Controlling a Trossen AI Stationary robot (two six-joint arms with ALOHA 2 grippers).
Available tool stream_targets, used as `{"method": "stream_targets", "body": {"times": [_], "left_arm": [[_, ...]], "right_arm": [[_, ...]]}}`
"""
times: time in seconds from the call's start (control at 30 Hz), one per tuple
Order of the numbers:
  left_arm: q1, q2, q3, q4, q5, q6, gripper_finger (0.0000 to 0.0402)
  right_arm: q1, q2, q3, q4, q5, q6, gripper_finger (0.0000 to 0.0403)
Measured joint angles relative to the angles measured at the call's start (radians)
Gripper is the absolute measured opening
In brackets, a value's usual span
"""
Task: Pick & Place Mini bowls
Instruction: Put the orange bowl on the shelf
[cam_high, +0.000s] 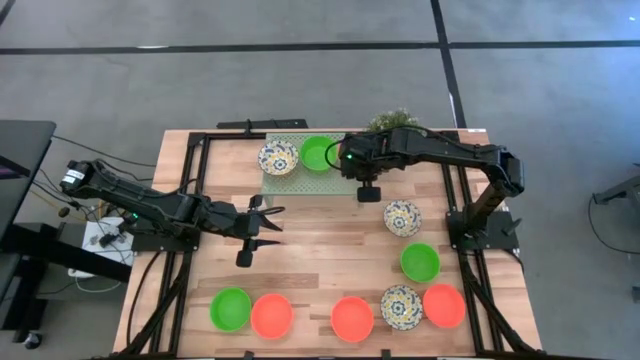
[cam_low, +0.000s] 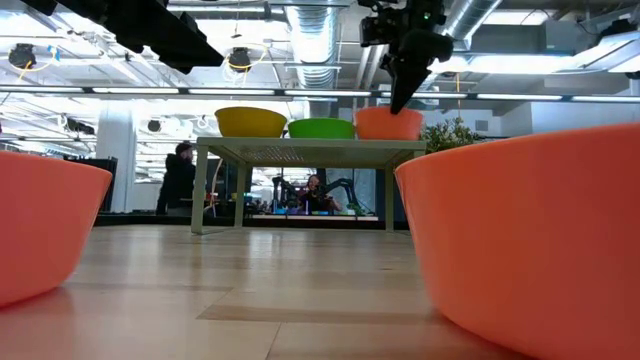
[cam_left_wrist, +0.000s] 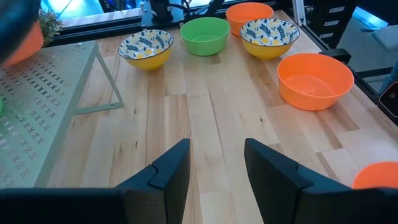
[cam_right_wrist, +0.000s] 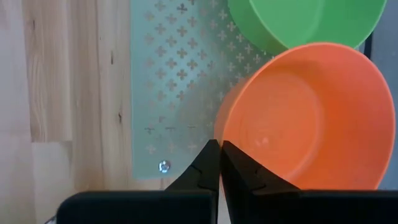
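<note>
A pale green perforated rack (cam_high: 290, 165) stands at the table's far side. On it sit a patterned bowl (cam_high: 278, 157), a green bowl (cam_high: 320, 153) and a red-orange bowl (cam_right_wrist: 305, 118), which the arm hides in the high view. My right gripper (cam_right_wrist: 219, 152) is over the rack's right end, fingers pointing down, shut on the red-orange bowl (cam_low: 388, 122). My left gripper (cam_high: 262, 225) waits open above the bare table left of centre. Several more mini bowls rest on the table: patterned (cam_high: 402, 217), green (cam_high: 420, 262) and a near row. My right gripper pinches the red-orange bowl's rim (cam_right_wrist: 225, 134) between its two fingers, one inside the bowl and one outside, at the side toward the table's near edge. The fingers come from above, pointing down. The bowl stands upright with its base on the rack.
Along the near edge stand a green bowl (cam_high: 231, 308), red-orange bowls (cam_high: 271, 316), (cam_high: 352, 318), (cam_high: 443, 305) and a patterned bowl (cam_high: 400, 307). A small potted plant (cam_high: 393, 120) stands behind the right arm. Bare wood lies in the table's middle. People show in the room beyond.
</note>
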Motion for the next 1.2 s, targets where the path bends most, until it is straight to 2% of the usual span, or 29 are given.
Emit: {"method": "stream_targets", "body": {"times": [0.33,0.6,0.83,1.2], "left_arm": [[0.000,0.000,0.000,0.007,0.000,0.000,0.0153],[0.000,0.000,0.000,0.013,0.000,0.000,0.0153],[0.000,0.000,0.000,0.014,0.000,0.000,0.0153],[0.000,0.000,0.000,0.018,0.000,0.000,0.0153]], "right_arm": [[-0.006,0.000,0.000,0.002,-0.003,0.001,0.0002],[-0.063,0.000,-0.001,0.019,-0.006,0.000,0.0002],[-0.099,0.022,-0.007,0.018,-0.108,0.008,0.0002],[-0.082,0.059,-0.002,0.042,-0.093,-0.057,0.0007]]}}
